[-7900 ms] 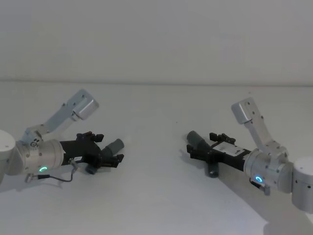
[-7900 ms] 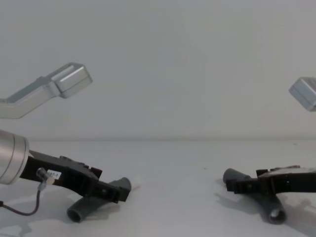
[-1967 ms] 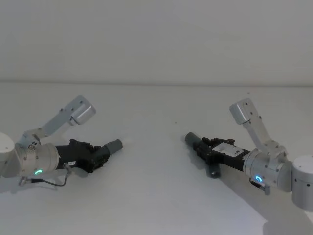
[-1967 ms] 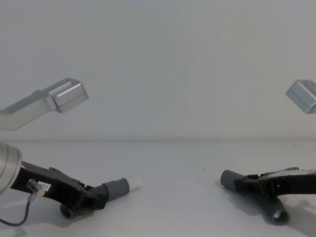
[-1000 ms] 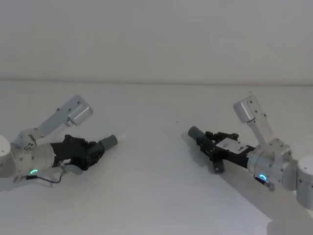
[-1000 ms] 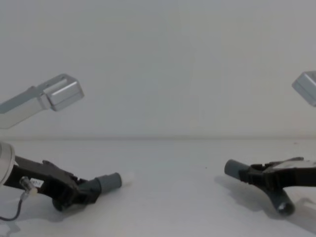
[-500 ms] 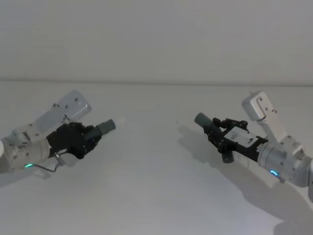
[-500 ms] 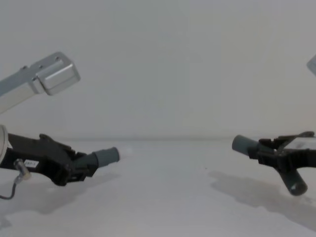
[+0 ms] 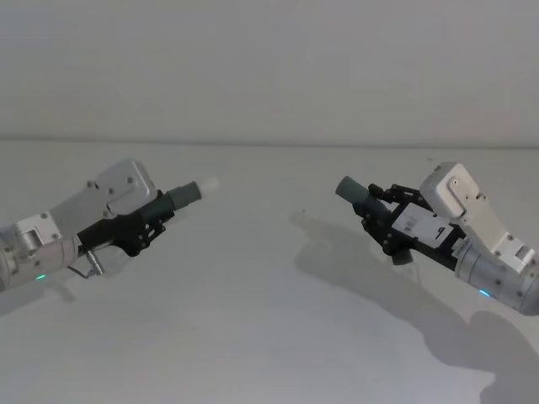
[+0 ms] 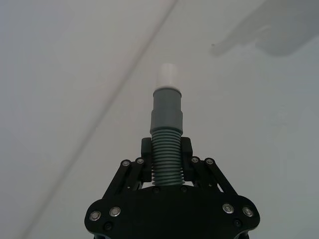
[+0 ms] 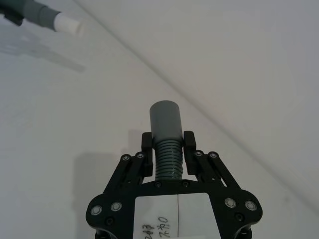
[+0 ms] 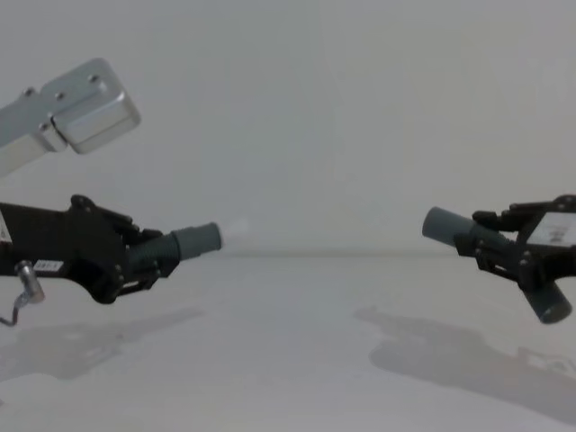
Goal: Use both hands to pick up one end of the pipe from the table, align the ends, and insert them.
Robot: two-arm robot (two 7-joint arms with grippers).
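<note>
Plug piece (image 9: 179, 197) and open piece (image 9: 354, 191) off the table (image 9: 253, 320), well apart.
Your left gripper (image 10: 166, 147) and right gripper (image 11: 167, 139) pinch the ribs (image 10: 166, 162) behind each collar (image 10: 167, 112): light, bendy hose, I judge.

My left gripper (image 10: 166, 147) is black with silver screws (image 10: 115, 212); its ribbed hose (image 10: 167, 107) is dark grey, tipped white. My right gripper's (image 11: 167, 140) second hose (image 11: 165, 117) is all grey.
</note>
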